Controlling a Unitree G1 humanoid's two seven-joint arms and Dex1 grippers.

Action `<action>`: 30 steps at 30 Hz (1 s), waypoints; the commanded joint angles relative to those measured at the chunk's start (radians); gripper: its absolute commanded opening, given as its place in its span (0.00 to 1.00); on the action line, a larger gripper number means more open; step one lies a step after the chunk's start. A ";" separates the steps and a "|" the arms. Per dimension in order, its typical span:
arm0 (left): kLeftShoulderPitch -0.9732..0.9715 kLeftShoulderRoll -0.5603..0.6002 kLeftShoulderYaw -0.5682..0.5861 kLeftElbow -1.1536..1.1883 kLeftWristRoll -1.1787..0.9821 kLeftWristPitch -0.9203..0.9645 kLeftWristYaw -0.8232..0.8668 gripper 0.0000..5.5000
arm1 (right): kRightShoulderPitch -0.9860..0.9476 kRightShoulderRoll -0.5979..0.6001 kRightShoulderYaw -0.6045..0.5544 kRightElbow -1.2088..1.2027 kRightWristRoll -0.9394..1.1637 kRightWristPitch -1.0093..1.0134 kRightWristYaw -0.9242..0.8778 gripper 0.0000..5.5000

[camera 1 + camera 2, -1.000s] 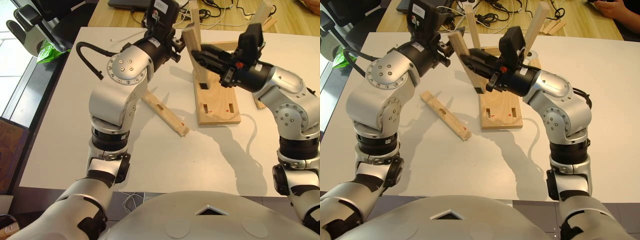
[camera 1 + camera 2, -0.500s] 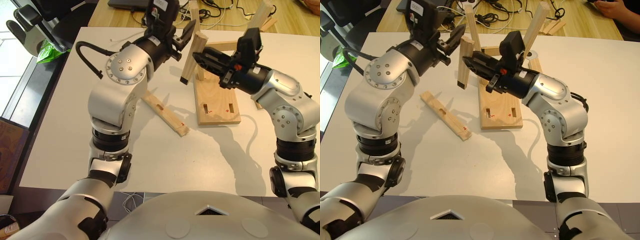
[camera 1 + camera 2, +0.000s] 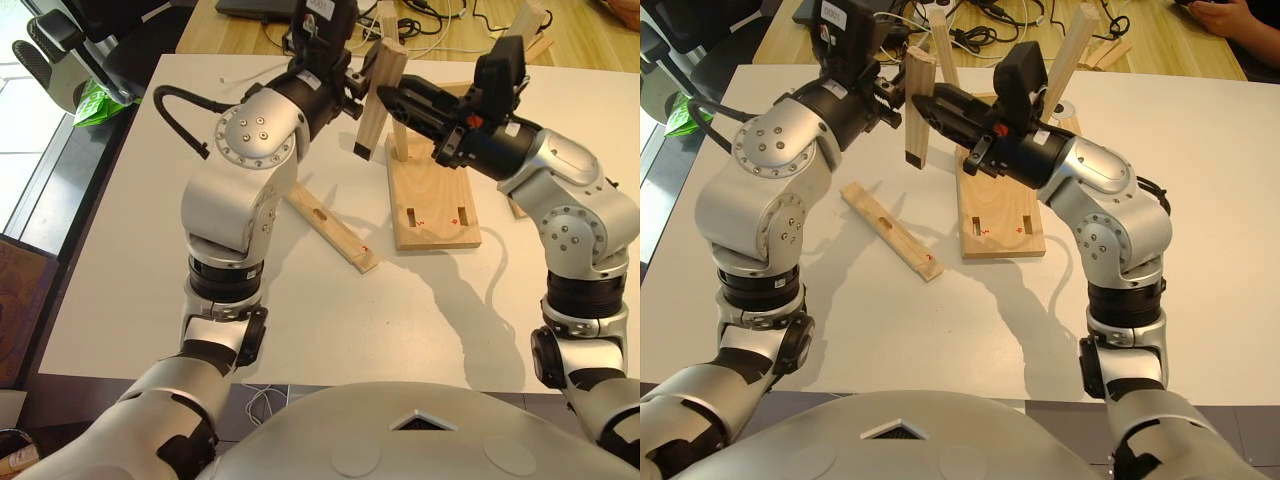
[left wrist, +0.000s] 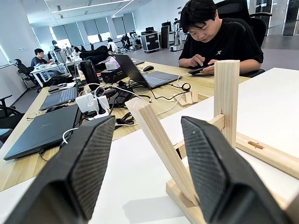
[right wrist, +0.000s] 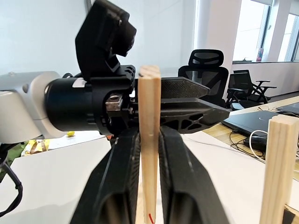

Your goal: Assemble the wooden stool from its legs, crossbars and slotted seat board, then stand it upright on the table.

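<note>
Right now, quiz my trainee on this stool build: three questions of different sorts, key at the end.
1. True or false: the right gripper is shut on the raised wooden piece.
2. The loose bar lies: A, on the table beside the seat board; B, across the seat board; C, upright in a slot.
3. How many legs stand in the seat board?
Key: 1 true; 2 A; 3 two.

An open office with a wooden desk, laptops, black chairs and bright windows.
</note>
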 commanded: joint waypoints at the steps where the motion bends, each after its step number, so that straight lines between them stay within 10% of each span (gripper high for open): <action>1: -0.021 -0.029 -0.036 -0.005 -0.009 0.011 -0.016 0.47 | -0.034 0.020 0.023 0.012 -0.013 -0.004 -0.003 0.07; 30: -0.026 -0.017 -0.009 -0.003 0.015 0.007 -0.030 0.48 | -0.046 0.008 -0.008 0.080 -0.063 -0.035 0.020 0.07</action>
